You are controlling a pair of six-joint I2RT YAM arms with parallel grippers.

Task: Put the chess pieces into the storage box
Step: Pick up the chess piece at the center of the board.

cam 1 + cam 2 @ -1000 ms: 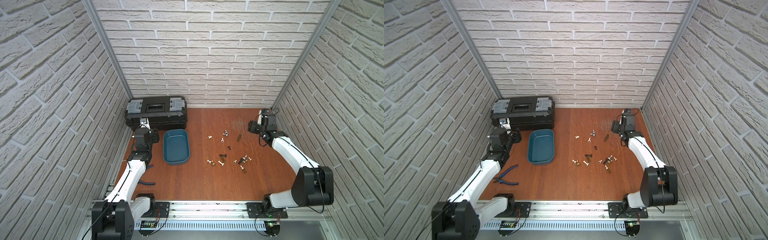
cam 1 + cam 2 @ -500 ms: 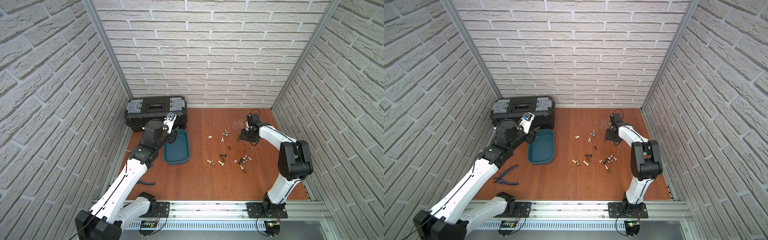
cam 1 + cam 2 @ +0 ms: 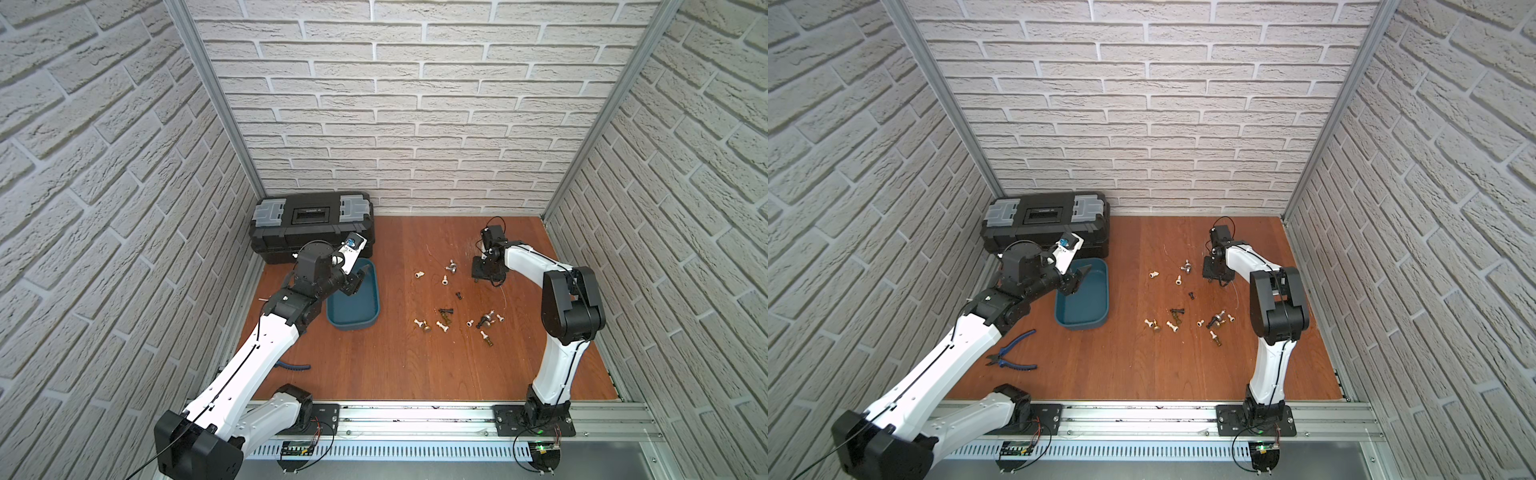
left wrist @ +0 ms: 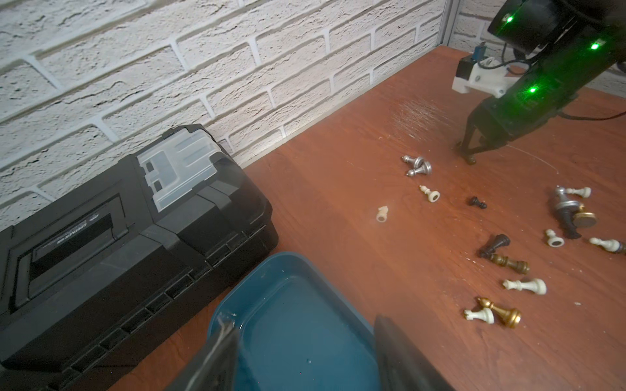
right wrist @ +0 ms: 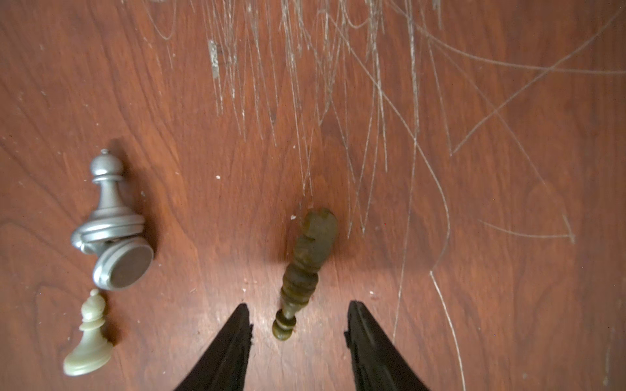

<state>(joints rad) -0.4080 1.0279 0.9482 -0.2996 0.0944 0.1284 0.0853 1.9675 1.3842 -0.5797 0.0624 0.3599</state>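
The teal storage box [image 3: 353,311] [image 3: 1082,311] [image 4: 291,304] lies empty in both top views. My left gripper [image 3: 356,279] [image 3: 1079,279] [image 4: 305,342] hovers over its far-left end, open and holding nothing. Several chess pieces [image 3: 446,316] [image 3: 1177,320] [image 4: 508,264], white, dark and silvery, lie scattered to the box's right. My right gripper [image 3: 481,277] [image 3: 1209,277] [image 5: 297,304] is down at the table, open. The thin tip of a fallen dark brown piece [image 5: 305,264] lies between its fingertips, touching neither. Two silvery pieces [image 5: 111,230] and a white one [image 5: 88,342] lie beside it.
A black toolbox [image 3: 311,226] [image 3: 1044,222] [image 4: 111,233] stands against the back wall, just behind the storage box. Blue-handled pliers [image 3: 1013,357] lie near the left arm's base. Brick walls close in three sides.
My left arm has swung in from the left wall to above the storage box. My right arm dropped to the table at the dark brown piece and its jaws narrowed.
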